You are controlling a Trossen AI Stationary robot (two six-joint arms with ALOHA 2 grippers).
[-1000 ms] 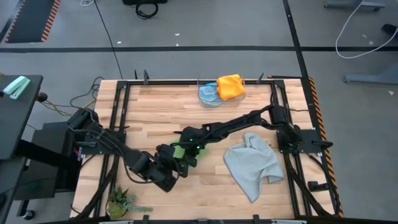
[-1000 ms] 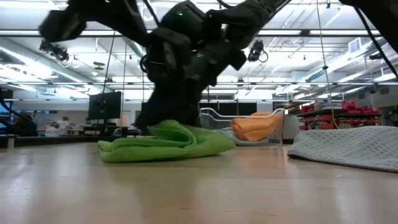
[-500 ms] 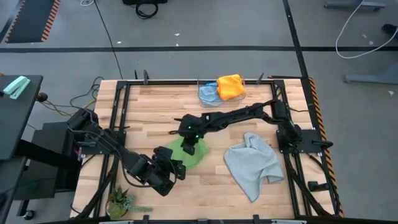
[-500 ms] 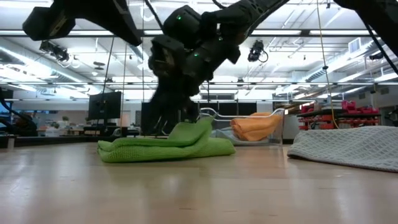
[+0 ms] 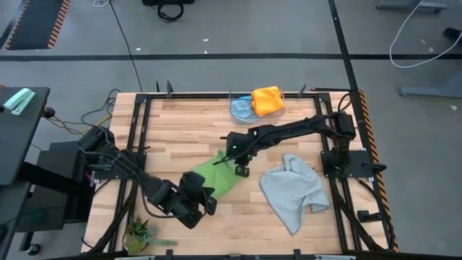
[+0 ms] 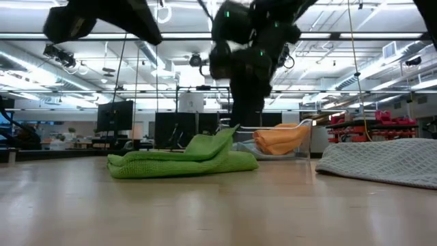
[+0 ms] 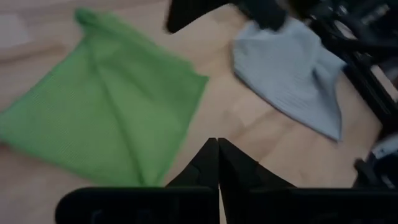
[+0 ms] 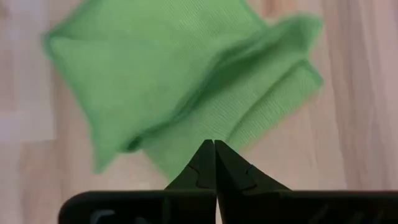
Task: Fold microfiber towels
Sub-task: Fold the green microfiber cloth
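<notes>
The bright green towel (image 5: 215, 173) (image 6: 184, 158) lies bunched on the table's middle, with one flap (image 6: 220, 140) standing up at its right end. My right gripper (image 5: 242, 171) (image 8: 214, 163) is shut and hangs just above that end, clear of the cloth. My left gripper (image 5: 208, 199) (image 7: 217, 167) is shut with nothing in it, near the towel's near left corner. The light grey towel (image 5: 292, 189) (image 7: 292, 74) lies crumpled to the right. The yellow-orange towel (image 5: 268, 100) and the light blue towel (image 5: 242, 107) sit in a clear plastic bin.
The clear plastic bin stands at the table's far edge, right of centre. A small potted plant (image 5: 141, 235) sits at the near left corner. Black frame rails (image 5: 137, 144) run along both sides. Bare wood lies left of and beyond the green towel.
My right gripper has risen off the green towel and gone toward the table's right edge, staying shut. The towel, mostly covered by both grippers a second ago, now lies partly uncovered. Its right end has been drawn up into a standing flap.
</notes>
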